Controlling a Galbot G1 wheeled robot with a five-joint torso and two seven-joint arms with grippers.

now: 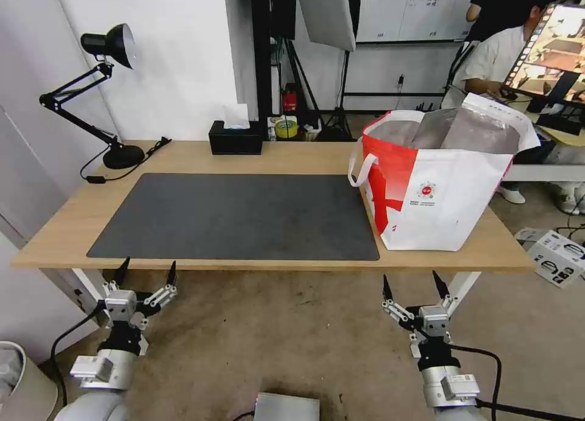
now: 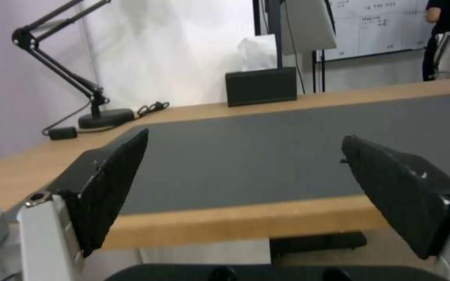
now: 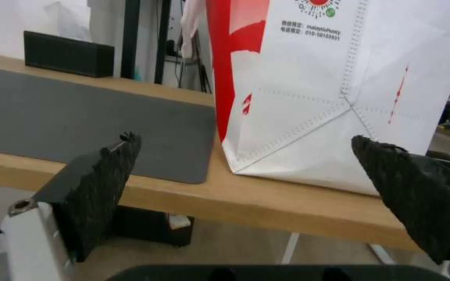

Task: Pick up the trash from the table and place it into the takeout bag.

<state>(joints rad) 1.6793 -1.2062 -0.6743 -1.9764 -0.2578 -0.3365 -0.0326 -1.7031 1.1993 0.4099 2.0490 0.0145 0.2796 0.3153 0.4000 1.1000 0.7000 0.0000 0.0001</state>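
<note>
Two hands, our left hand (image 1: 147, 272) and right hand (image 1: 414, 285), wait wide open, holding nothing. Our bag (image 1: 448, 183) stands at two o'clock on the table (image 1: 292, 156); we think the job looks done.

I am facing the table (image 1: 292, 156) from its near edge. The mat (image 1: 237, 217) is lying on the middle of it, and the takeout bag (image 1: 439, 189) is standing at my right, its base beside the mat's right edge. Behind the mat, the tissue box (image 1: 235, 137) is sitting near the far edge, with the desk lamp (image 1: 103, 92) standing at the far left corner. My left gripper (image 1: 147, 271) and right gripper (image 1: 414, 284) are hanging just in front of the near edge, fingers spread.
</note>
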